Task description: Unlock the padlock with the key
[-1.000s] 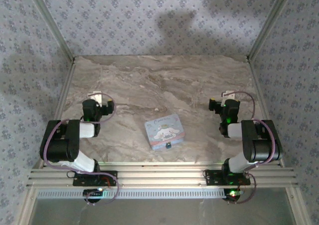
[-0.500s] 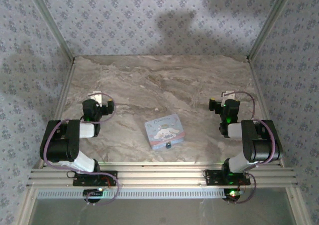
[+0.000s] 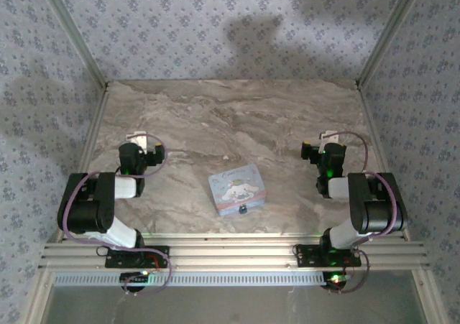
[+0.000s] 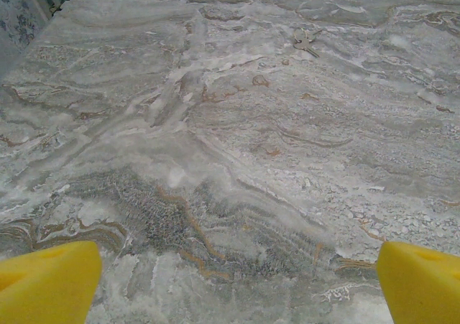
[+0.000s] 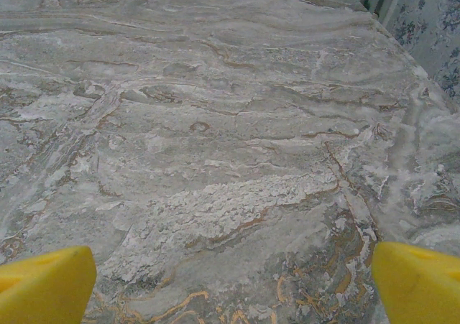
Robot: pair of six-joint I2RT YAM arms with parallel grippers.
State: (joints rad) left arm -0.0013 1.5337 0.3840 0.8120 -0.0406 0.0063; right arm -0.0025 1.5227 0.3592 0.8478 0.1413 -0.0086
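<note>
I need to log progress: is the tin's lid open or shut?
Shut: the tin shows its printed lid lying flat, the padlock at its near edge. Whether the shackle is locked is too small to tell.

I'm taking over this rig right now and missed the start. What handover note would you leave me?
Grippers: left gripper open and empty over bare table; right gripper open and empty.
Things: padlock sits at the near edge of the light-blue tin, between the arms; key lies loose on the table, ahead of the left gripper.
Done: nothing yet, key untouched.
Left: grasp key, unlock padlock.
</note>
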